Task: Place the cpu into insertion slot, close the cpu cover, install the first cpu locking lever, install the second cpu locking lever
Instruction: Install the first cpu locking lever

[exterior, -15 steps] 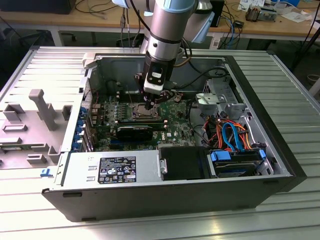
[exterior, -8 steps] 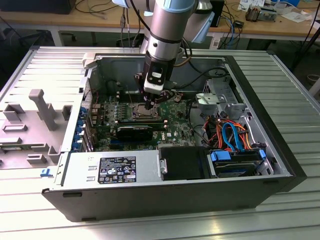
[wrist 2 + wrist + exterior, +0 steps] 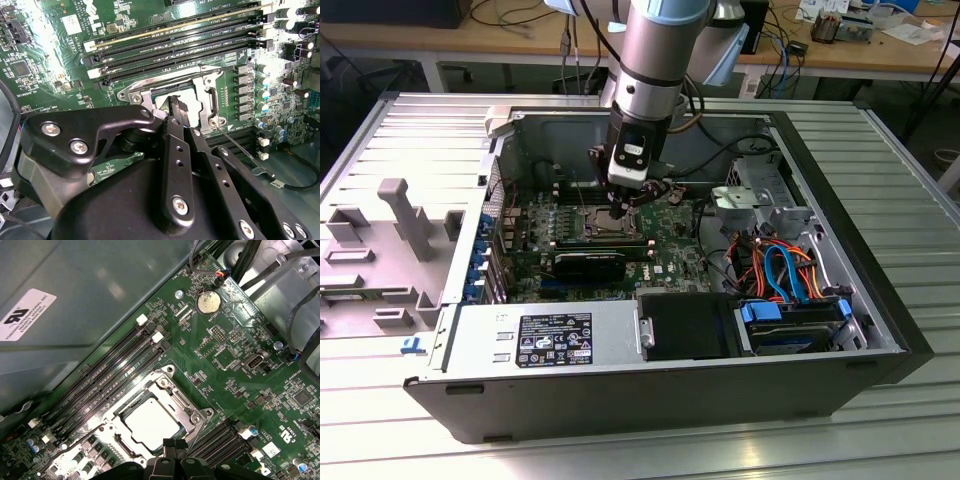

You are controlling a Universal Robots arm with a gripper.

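In the second wrist view the black two-fingered end effector (image 3: 176,106) has its tips right down at the edge of the socket. They look clenched on each other with nothing between them. In the first wrist view the same tips (image 3: 172,444) stand just beside the small flat square cpu with its silvery-grey metal top (image 3: 150,422).

The cpu lies flat and square inside the square insertion slot with the silvery metal rim (image 3: 206,413), so placing it looks done. The thin square silvery cpu cover with the large central window (image 3: 185,402) lies down around the chip, and the metal top shows through the window. I judge that step done too.

Next out, in the second wrist view, a thin silvery wire locking lever (image 3: 240,150) runs from the socket's corner out across the board. It does not look hooked down. By my reading the first lever is the step in hand. That calls for catching the wire's free end, swinging it low along the socket's side and tucking it under its catch without scraping the cover.

Beyond the socket run the long black memory slots (image 3: 115,370) on the green circuit board (image 3: 235,370). In the exterior view all of this sits inside the open grey metal computer case (image 3: 620,400) on the ribbed metal tabletop (image 3: 900,160).
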